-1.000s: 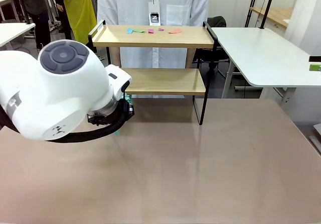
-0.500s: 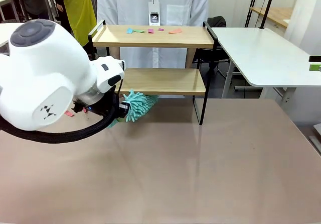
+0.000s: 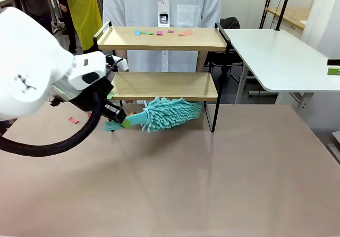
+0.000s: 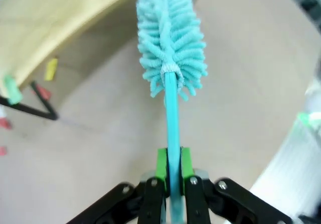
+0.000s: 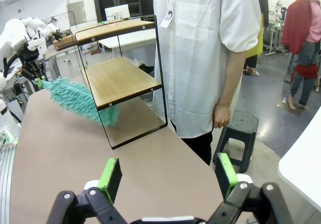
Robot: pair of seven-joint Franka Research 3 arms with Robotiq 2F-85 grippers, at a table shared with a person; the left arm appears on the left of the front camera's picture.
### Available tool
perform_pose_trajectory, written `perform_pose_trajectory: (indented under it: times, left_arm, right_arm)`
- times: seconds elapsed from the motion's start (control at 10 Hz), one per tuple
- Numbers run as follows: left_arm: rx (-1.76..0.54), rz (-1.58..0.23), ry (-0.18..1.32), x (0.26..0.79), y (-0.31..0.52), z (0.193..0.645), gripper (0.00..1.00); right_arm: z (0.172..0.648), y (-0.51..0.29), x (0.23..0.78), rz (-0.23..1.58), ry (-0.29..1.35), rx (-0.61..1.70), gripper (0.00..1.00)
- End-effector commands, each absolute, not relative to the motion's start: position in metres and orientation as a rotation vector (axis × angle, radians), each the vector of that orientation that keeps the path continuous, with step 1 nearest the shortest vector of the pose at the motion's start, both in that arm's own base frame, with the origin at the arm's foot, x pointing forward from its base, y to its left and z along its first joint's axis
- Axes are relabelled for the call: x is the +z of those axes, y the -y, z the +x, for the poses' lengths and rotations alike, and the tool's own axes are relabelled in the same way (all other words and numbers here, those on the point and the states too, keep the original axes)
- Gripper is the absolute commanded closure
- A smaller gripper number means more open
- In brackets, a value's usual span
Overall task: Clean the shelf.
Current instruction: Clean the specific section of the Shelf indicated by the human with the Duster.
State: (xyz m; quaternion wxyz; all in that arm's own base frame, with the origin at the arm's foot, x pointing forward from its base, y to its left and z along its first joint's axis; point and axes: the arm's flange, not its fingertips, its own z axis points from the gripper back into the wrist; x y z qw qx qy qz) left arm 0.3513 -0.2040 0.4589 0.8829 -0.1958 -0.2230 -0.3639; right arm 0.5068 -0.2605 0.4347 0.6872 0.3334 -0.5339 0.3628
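Taupe tabletop (image 3: pixel 223 184) lies before us in the front view, the two-tier wooden shelf (image 3: pixel 202 39) at its far edge with paper scraps (image 3: pixel 159 32) on top and a teal duster (image 3: pixel 170 113) just below its lower board. Our left wrist view adds the left gripper (image 4: pixel 170 158), pads clamped on the duster's handle. Our right wrist view shows the right gripper (image 5: pixel 168 176), jaws wide apart and empty, near a person (image 5: pixel 200 58) in a white coat.

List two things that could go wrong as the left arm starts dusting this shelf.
The duster sits low against the lower board of the shelf; lifting it may catch the edge and shove the rack.
The left gripper pinches only the thin handle, so the duster might twist while sweeping the paper scraps.
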Motion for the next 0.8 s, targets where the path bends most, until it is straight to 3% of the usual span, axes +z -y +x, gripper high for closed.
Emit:
perform_pose_trajectory:
  times: [0.0,0.5,0.7]
  left_arm:
    - [-0.871,-0.447,0.401,0.432,0.135,0.294,0.87]
    - [-0.935,-0.147,0.287,0.497,0.088,0.272,0.87]
    - [-0.973,0.054,0.239,0.53,0.088,0.258,0.87]
  right_arm:
    - [0.507,0.259,0.438,0.743,1.196,0.818,0.0]
    - [0.507,0.259,0.438,0.743,1.196,0.818,0.0]
    - [0.507,0.259,0.438,0.743,1.196,0.818,0.0]
